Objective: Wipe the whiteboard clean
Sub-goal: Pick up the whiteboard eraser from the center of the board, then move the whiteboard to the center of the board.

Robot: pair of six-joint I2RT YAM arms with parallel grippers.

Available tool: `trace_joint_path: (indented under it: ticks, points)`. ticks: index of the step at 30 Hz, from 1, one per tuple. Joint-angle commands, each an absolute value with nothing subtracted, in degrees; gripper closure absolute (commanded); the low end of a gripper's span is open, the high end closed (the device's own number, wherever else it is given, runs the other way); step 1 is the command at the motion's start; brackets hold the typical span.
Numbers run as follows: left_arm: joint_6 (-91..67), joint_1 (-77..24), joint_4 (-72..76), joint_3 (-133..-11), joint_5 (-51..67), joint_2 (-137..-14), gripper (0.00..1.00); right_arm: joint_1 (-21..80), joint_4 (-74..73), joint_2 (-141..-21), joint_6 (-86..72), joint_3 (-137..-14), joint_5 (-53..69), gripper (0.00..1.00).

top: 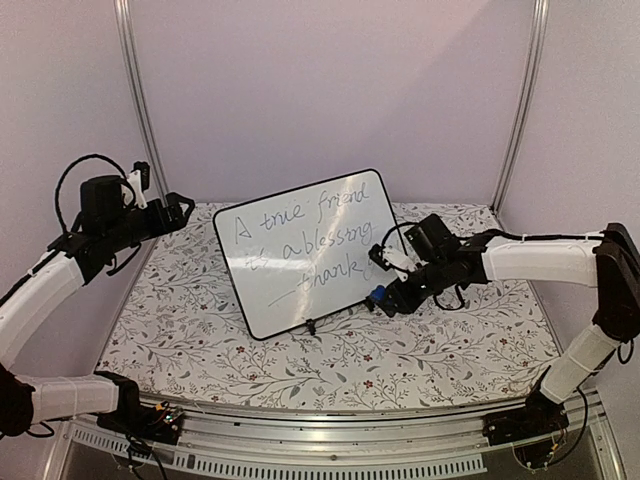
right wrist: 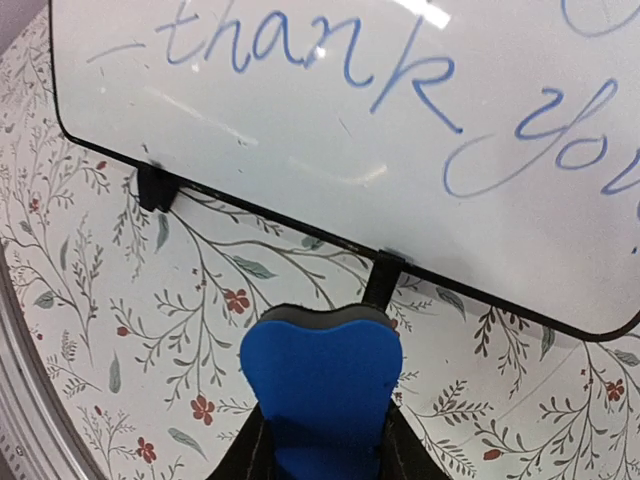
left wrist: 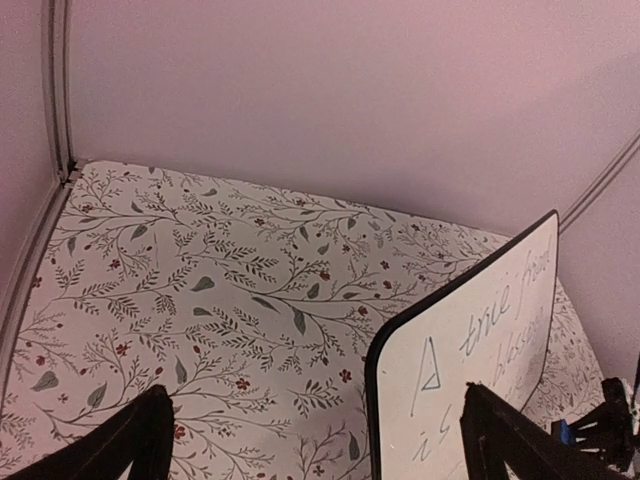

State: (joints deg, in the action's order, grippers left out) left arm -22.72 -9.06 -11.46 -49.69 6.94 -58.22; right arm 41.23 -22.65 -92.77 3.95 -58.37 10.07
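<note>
The whiteboard (top: pixel 310 250) stands tilted on small black feet at the middle of the table, with blue handwriting across it. In the right wrist view its lower edge and the words "thank you" (right wrist: pixel 350 120) fill the top. My right gripper (top: pixel 388 296) is low beside the board's lower right corner, shut on a blue eraser (right wrist: pixel 320 385) whose dark felt edge faces the board. The eraser (top: pixel 379 294) is a short gap from the board's frame. My left gripper (top: pixel 180 208) hangs open at the far left, above the table. Through its spread fingers (left wrist: pixel 150 435) I see the board's left corner (left wrist: pixel 470 340).
A floral cloth (top: pixel 200 320) covers the table. Pale walls with metal posts (top: pixel 135 90) close in the back and sides. The board's black stand feet (right wrist: pixel 155 187) rest on the cloth. A metal rail (top: pixel 330 455) runs along the near edge.
</note>
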Motion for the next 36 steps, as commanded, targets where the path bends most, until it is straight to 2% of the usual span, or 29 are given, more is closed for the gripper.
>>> trace_joint_path:
  ticks: [1,12,17,26,32,36]
  points:
    - [-22.66,-8.35,-8.88,-48.45,10.78,-58.01,0.0,41.22,-16.28,-84.86,4.32,-56.94,17.94,0.82]
    - [-22.67,-8.35,-7.68,-48.0,12.81,-58.35,0.0,41.2,-2.11,-76.58,0.29,-55.0,29.37,0.82]
    - [-22.81,-8.35,-6.82,-47.77,14.49,-58.96,0.0,41.17,5.32,-74.32,-4.47,-53.56,28.23,0.8]
    - [-23.36,-8.09,-7.08,-51.06,18.69,-64.0,0.0,41.18,8.02,-73.57,-5.59,-55.02,29.24,0.78]
    - [-22.33,-8.0,-6.06,-52.78,24.95,-67.06,0.0,41.19,8.72,-74.51,-5.63,-56.1,30.98,0.86]
    - [-22.58,-7.91,-3.75,-52.18,29.95,-69.17,0.0,41.22,8.2,-75.27,-5.55,-57.07,31.81,0.86]
